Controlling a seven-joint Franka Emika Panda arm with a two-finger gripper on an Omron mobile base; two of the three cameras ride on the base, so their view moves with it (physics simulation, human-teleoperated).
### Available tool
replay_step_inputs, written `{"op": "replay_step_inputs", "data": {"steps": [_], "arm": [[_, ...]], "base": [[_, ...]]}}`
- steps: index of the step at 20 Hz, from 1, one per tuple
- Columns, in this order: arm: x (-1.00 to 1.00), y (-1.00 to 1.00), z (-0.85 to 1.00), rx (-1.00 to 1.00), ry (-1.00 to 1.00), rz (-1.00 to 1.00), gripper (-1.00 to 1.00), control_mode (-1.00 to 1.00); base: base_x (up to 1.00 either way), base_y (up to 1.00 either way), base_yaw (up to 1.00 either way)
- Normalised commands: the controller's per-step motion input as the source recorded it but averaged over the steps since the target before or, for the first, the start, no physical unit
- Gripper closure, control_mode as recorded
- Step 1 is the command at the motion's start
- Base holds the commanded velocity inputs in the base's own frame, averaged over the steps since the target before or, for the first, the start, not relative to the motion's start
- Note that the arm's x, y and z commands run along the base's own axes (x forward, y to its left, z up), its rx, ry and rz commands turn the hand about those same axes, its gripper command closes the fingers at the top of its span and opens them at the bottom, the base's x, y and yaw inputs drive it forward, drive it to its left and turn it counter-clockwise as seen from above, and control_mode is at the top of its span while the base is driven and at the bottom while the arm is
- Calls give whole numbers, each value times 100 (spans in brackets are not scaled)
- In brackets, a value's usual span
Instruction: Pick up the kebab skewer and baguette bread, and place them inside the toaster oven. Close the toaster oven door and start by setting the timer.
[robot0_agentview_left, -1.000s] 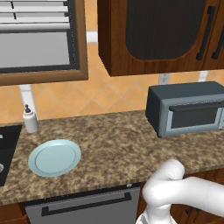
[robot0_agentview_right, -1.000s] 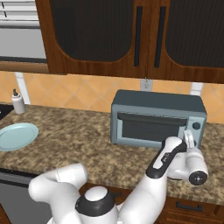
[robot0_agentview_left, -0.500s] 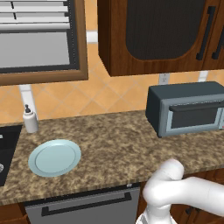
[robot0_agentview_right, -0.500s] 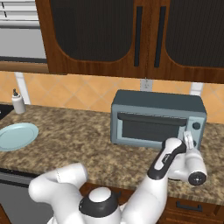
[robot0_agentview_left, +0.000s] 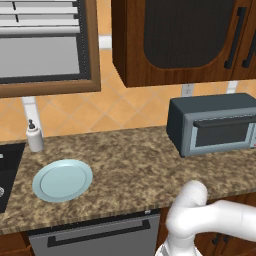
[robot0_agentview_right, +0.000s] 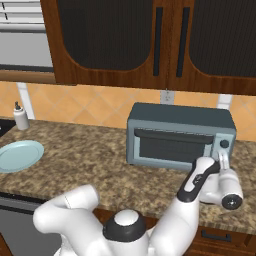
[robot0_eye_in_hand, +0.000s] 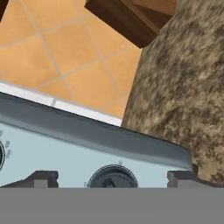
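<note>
At the toaster oven, jaws spread wide, holding nothing.
Your gripper straddles a knob, probably the timer, straight ahead between fingertips.

Boxy blue-grey toaster oven upright on speckled counter against tiled wall. Toaster oven door closed, dark window, dark bar handle along top. Round dial on light panel, close up in hand view.

Dark wooden cabinets hang above a speckled brown stone counter, backed by an orange tiled wall and a framed window.
</note>
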Motion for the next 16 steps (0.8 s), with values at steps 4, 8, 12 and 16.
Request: {"op": "replay_step_inputs", "data": {"steps": [4, 8, 12, 16], "arm": [[4, -12, -1, 0, 0, -4, -100, -100], [0, 15, -10, -3, -1, -5, -100, -100], [0, 17, -4, -2, -1, -5, -100, -100], [12, 3, 0, -1, 0, -5, -100, -100]], "base": [[0, 0, 0], [0, 0, 0], [0, 0, 0], [0, 0, 0]]}}
